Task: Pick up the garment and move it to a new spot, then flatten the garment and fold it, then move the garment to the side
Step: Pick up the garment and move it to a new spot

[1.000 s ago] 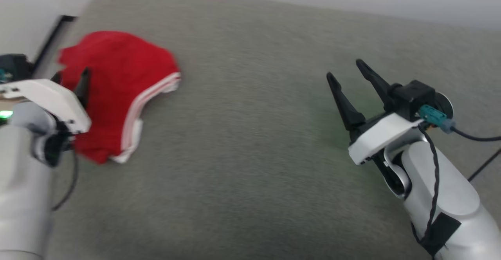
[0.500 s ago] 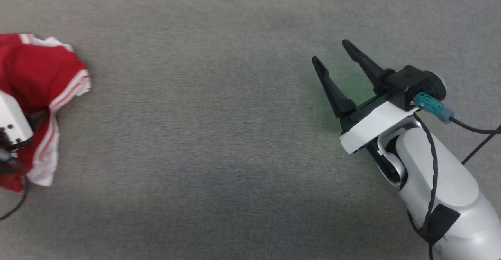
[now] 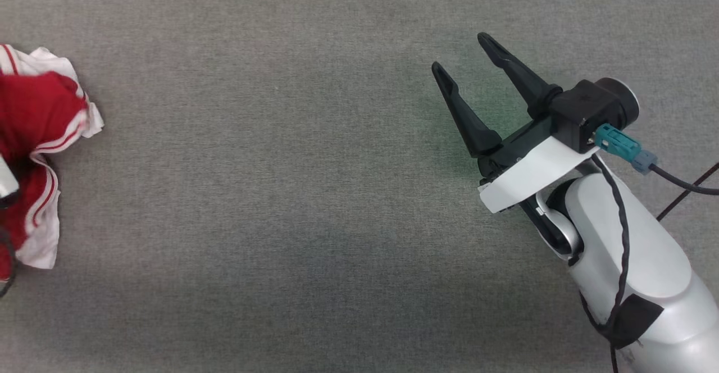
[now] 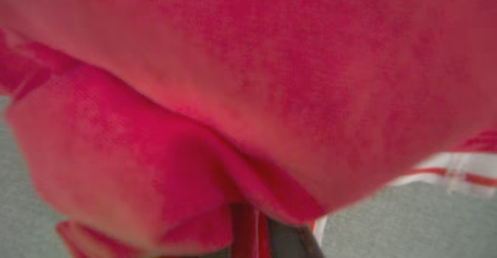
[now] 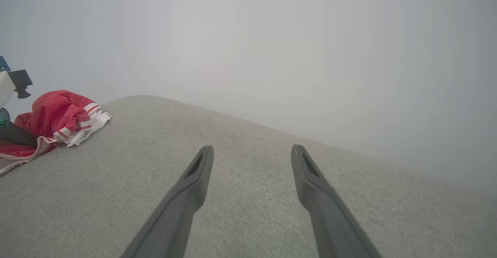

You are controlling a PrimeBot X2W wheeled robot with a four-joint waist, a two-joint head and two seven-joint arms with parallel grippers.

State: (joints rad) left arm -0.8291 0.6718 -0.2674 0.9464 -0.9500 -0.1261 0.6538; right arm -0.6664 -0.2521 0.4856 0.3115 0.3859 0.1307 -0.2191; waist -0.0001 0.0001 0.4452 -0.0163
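At the far left edge of the grey surface [image 3: 281,193], the red garment [image 3: 33,109] lies bunched in a heap. Its white sleeve cloth and striped trim face the middle of the surface. The left hand [image 5: 15,135] is sunk in the cloth. In the left wrist view, one dark finger [image 4: 289,240] shows beneath a red fold that hangs close over the camera. The fingers are closing on the fabric, pinching it. Well apart, on the right, the right hand [image 3: 461,51] is held over the surface with its two long fingers spread wide. They point away from the robot, toward a pale wall [image 5: 271,36]. A teal plug [image 3: 618,142] and a black cable [image 3: 620,260] sit on its wrist and forearm.
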